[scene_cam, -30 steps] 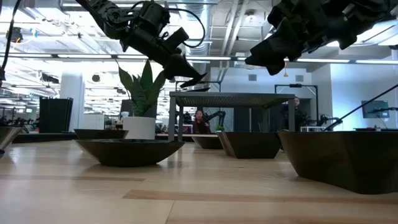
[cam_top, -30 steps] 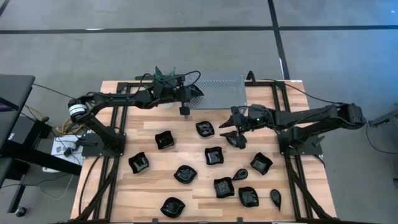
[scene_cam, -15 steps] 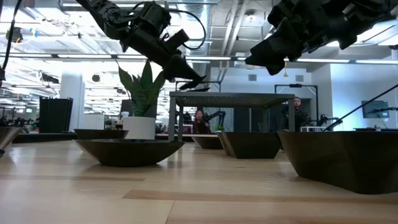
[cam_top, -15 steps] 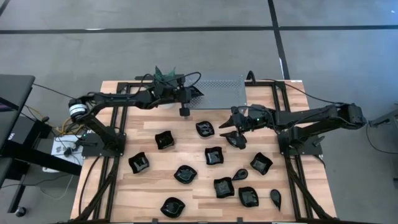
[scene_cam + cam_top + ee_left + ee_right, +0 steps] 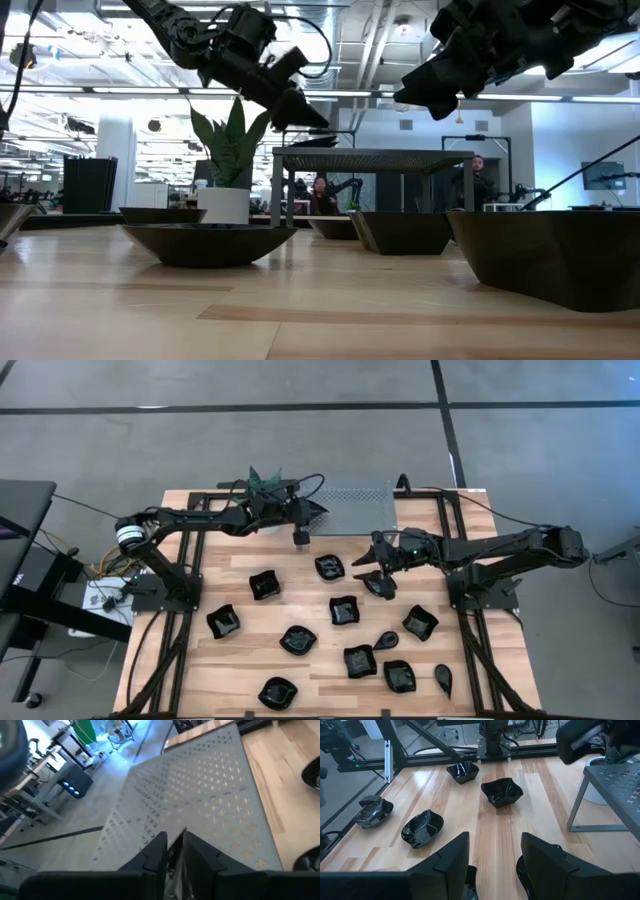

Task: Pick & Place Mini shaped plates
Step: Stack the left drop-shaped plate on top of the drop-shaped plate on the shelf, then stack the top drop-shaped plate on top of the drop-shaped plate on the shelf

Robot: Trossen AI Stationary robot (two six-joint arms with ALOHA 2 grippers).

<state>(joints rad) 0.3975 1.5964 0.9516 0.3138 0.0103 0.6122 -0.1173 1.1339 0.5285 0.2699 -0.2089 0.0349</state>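
Twelve plates (image 5: pixel 346 610) lie scattered on the table (image 5: pixel 190 660); one more is on the rack (image 5: pixel 352 496). Left gripper (image 5: pixel 312 509) hovers at the rack's left edge; its fingers are slightly apart. Right gripper (image 5: pixel 368 567), fingers apart, hovers mid-table over a plate.

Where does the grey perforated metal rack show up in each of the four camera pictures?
High view: the grey perforated metal rack lies at the table's far edge, in the middle.
Low view: it stands in the background, centre.
Left wrist view: it fills most of the picture.
Right wrist view: its corner and leg show at the right edge.
Shared landmark: the small white pot with a green plant beside it.
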